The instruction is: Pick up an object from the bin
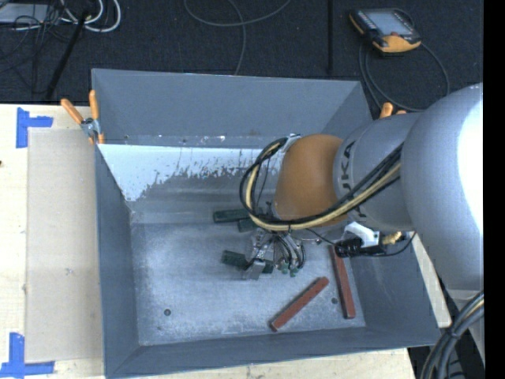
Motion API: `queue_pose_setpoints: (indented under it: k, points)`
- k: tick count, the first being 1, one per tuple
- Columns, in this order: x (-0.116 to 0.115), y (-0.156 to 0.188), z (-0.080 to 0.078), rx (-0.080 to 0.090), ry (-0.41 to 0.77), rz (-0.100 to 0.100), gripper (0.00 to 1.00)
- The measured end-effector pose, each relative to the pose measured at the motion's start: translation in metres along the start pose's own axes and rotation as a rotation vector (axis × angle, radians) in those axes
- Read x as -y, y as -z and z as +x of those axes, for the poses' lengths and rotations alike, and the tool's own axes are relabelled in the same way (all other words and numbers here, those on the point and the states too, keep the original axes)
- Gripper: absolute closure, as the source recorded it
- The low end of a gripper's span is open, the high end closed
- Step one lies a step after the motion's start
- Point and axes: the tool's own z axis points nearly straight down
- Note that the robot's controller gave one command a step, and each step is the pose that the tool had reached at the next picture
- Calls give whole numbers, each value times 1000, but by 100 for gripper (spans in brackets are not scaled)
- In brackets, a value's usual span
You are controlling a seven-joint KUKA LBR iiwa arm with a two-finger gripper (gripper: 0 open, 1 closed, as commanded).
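Nearest my camera is the arm's broad grey link [446, 188], entering from the right, with the orange cover [309, 178] and its looped cables [259, 188] ahead of it over the middle of the bin [118, 290]. Below the cover, the pincer [268, 264] sits low over the bin floor. It is at the right end of a small dark green piece [237, 259] lying about mid-floor, and the two look to be touching, though I cannot confirm contact. I judge the step in hand to be the descent onto that piece, with no lift begun, since the piece lies flat on the floor. The next move calls for a firm closure across the piece and then a straight rise, clear of the second dark green piece [230, 215] just behind it. The two reddish-brown bars lie apart from this work. The slanted bar [300, 303] is near the front and the upright bar [342, 284] is to the right (neither should interfere). As to what is obscured, the cover and cables hang over the pincer, and I cannot tell whether it is released or clenched, nor whether anything sits within it. The exact form of the dark green piece is hard to make out where it meets the metalwork, and the upper end of the upright bar passes under the wrist.
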Motion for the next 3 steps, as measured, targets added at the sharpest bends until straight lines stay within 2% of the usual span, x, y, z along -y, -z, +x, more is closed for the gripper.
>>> queue_pose_setpoints:
  k: [1,2,3]
  points:
    - [-14,113,7,-1,12,1,100]
    - [-14,113,7,-1,12,2,100]
    - [-3,150,12,-4,-1,2,100]
